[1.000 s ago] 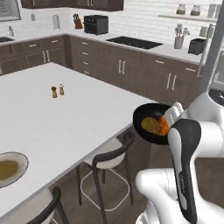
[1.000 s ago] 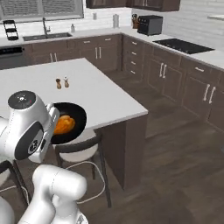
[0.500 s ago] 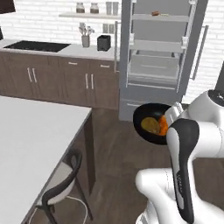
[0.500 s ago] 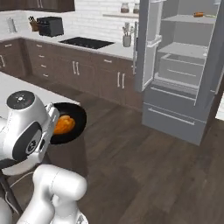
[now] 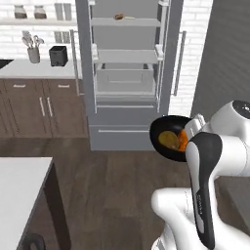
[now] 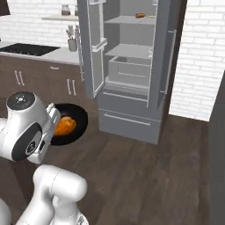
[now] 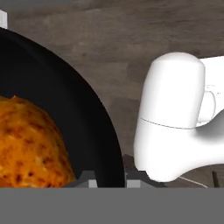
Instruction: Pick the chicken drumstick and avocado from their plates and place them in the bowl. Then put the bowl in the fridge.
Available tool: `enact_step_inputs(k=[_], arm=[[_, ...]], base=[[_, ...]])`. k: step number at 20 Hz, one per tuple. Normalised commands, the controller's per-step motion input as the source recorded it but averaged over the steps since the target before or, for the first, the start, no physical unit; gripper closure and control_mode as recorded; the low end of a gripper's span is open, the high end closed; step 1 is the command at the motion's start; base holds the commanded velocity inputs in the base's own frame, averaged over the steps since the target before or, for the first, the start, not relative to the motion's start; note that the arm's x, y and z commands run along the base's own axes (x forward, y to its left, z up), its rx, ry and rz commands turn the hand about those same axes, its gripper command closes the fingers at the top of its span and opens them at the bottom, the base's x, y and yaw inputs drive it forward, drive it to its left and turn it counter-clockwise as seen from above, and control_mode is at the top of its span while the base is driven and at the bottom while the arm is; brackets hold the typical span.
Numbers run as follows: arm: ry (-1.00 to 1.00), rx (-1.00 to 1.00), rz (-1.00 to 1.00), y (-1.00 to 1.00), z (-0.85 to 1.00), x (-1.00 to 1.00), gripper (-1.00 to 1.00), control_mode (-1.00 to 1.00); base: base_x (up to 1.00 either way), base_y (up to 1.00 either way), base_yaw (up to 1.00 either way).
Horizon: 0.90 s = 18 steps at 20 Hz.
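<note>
- The two-finger gripper (image 7: 107, 177) is closed as tight as it gets, its small dark tips pinched on the rim of the round shallow black bowl (image 7: 83, 109); one tip sits inside the wall and one outside
- The bowl hangs in the air in front of the robot, above the dark wood floor (image 6: 145, 176), held level enough that its load stays inside
- The left base view shows both pieces of food in the bowl (image 5: 168, 139): the rounded yellowish-brown avocado (image 5: 168, 139) towards the fridge side and the orange-brown chicken drumstick (image 5: 182, 142) just beside it, nearer the hand
- From the right base view the bowl (image 6: 74, 127) shows one orange lump, the drumstick (image 6: 64, 125); I cannot make out the avocado there
- The hand view gives the drumstick's (image 7: 30, 144) mottled orange skin up close against the black wall
- The white arm is folded back on itself, the elbow high and the hand tucked close to the body
- The tall grey fridge (image 5: 127, 73) stands open ahead, well apart from the bowl, with pale shelves, a drawer and door bins; a small brownish item (image 6: 140, 15) lies on its top shelf
</note>
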Motion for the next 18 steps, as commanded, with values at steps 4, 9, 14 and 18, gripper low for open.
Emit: enact_step_inputs(k=[4, 9, 14, 18], arm=[[0.00, 0.00, 0.00, 0.00, 0.00, 0.00, 1.00, 1.00], [0.00, 0.00, 0.00, 0.00, 0.00, 0.00, 1.00, 1.00], [0.00, 0.00, 0.00, 0.00, 0.00, 0.00, 1.00, 1.00], [0.00, 0.00, 0.00, 0.00, 0.00, 0.00, 1.00, 1.00]], base=[[1.00, 0.00, -0.35], [1.00, 0.54, -0.23], [0.66, 0.60, -0.08], [0.65, -0.09, 0.00]])
